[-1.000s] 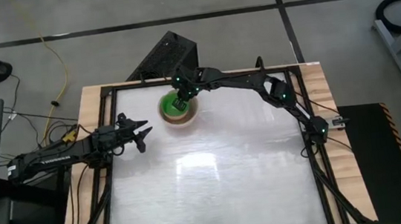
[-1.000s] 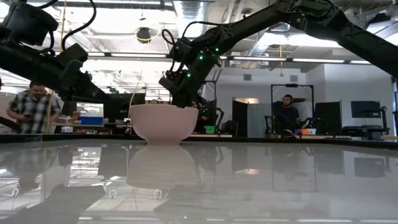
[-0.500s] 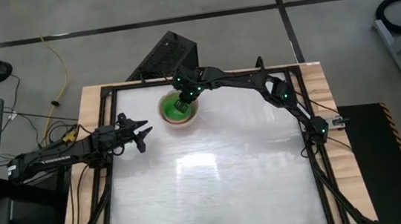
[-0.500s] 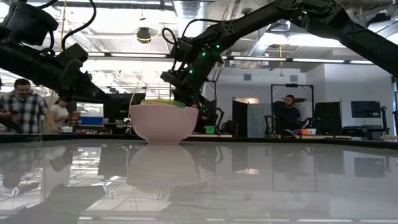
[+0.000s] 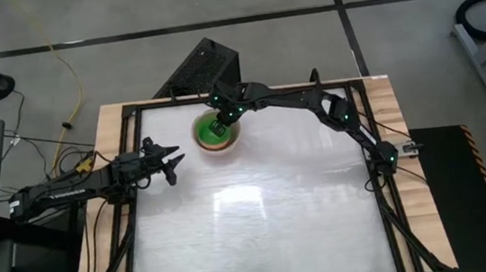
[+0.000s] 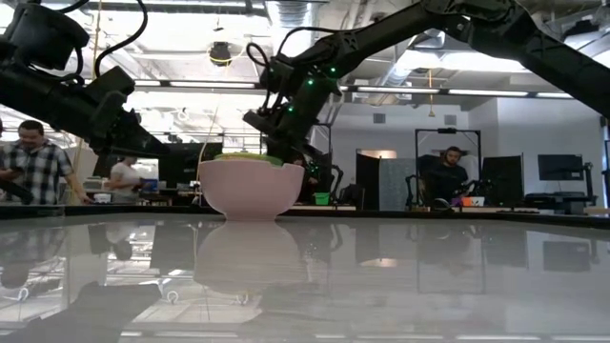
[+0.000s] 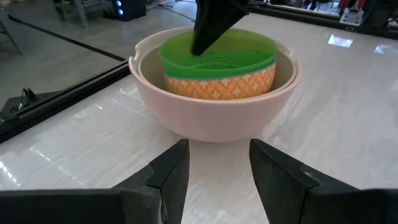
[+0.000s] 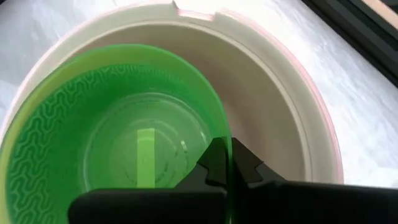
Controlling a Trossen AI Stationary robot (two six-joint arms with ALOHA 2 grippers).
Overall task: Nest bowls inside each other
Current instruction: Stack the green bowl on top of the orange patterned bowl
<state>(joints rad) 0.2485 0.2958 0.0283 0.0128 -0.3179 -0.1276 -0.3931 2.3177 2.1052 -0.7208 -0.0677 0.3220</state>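
A pale pink-cream bowl (image 5: 218, 143) stands on its base at the far middle of the white table. Inside it is a bright green bowl (image 7: 217, 53); an orange patterned wall (image 7: 217, 81) shows below its green rim. The rim (image 6: 248, 157) stands a little above the pink bowl's rim. My right gripper (image 5: 220, 120) reaches from the right over the bowls and is shut on the green bowl. My left gripper (image 5: 171, 162) hovers open at the table's left, its fingers (image 7: 174, 171) pointing at the pink bowl from a short way off. My right gripper pinches the green bowl's rim (image 8: 227, 146) on the side nearest its arm, one finger inside the bowl and one outside. The fingers slant down from above. The bowl sits high in the pink bowl, slightly tilted; the pink wall hides whether its bottom rests there.
A black box (image 5: 201, 68) stands just past the table's far edge. The black frame (image 5: 123, 112) rims the table. Bare tabletop (image 5: 260, 216) stretches from the bowls to the near edge. People stand in the room behind (image 6: 33, 162).
My right gripper has rolled its wrist and kept its hold. The green bowl has tipped and come up a little: its rim now stands above the pink bowl's rim, where a second ago it did not. The pink bowl has stayed put.
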